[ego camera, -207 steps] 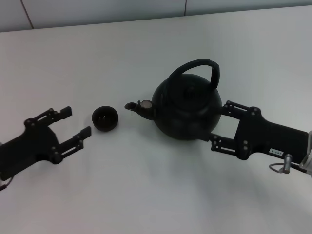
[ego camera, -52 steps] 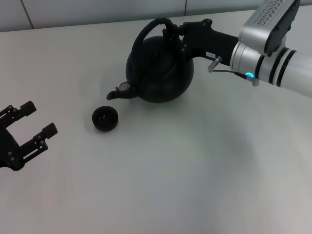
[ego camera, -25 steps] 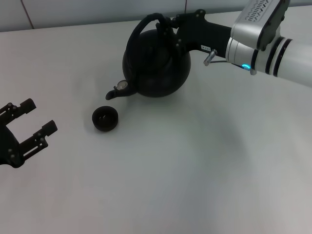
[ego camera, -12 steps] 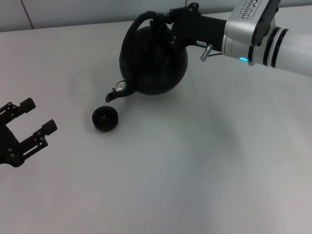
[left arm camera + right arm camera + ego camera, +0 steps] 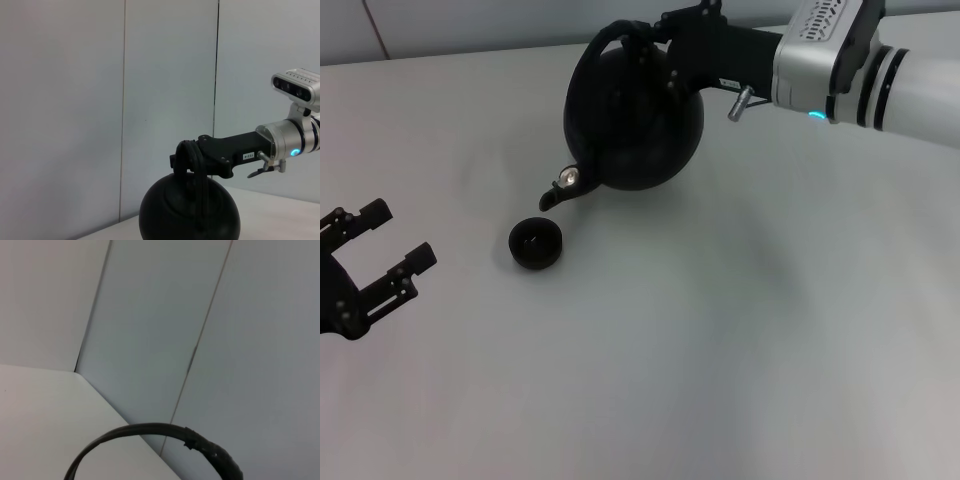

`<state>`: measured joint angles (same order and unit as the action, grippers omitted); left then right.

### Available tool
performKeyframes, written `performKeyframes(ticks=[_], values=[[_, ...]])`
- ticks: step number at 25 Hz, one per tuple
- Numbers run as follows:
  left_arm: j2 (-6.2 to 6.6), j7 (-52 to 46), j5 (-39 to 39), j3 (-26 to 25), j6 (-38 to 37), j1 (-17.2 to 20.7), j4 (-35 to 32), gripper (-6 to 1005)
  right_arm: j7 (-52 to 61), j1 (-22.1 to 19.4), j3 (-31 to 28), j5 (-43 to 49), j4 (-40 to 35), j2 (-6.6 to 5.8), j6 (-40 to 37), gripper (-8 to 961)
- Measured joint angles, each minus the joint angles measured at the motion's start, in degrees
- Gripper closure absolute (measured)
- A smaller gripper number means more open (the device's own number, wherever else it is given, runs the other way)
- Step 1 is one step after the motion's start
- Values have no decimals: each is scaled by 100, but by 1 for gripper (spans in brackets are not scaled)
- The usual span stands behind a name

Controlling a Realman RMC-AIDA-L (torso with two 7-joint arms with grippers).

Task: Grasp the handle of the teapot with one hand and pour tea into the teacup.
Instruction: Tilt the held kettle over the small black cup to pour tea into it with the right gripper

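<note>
The big round black teapot (image 5: pixel 632 125) hangs tilted in the air at the back of the white table, its short spout (image 5: pixel 558 189) pointing down and to the left, just above and right of the small dark teacup (image 5: pixel 536 243). My right gripper (image 5: pixel 658 50) is shut on the arched black handle (image 5: pixel 610 40) at the pot's top. The left wrist view shows the teapot (image 5: pixel 190 217) from the side with the right gripper (image 5: pixel 192 159) on its handle (image 5: pixel 187 152). In the right wrist view only the handle (image 5: pixel 165 432) shows. My left gripper (image 5: pixel 392 243) rests open at the left edge, apart from the cup.
The white table (image 5: pixel 700 340) spreads around the cup and under the pot. A pale wall with vertical seams (image 5: pixel 218 75) stands behind the table. My right arm's silver forearm (image 5: pixel 860 60) reaches in from the back right.
The right gripper has lifted the teapot from the table and carried it back and left, tilting it more so the spout dips toward the cup. The left gripper has pulled back and risen a little.
</note>
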<state>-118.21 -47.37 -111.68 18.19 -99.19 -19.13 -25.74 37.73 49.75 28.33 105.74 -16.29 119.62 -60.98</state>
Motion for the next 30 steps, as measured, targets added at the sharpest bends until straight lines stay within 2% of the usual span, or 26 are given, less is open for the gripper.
performKeyframes(ticks=[18,24,30], values=[[0,0,43,0,14,1,33,300,-217,16,168,-44,-35,9,-81,845],[0,0,43,0,13,0,33,300,-212,-119,184,-1147,167,4,-171,845],[0,0,42,0,13,-5,15,301,-173,-391,160,-1926,459,2,-762,846]])
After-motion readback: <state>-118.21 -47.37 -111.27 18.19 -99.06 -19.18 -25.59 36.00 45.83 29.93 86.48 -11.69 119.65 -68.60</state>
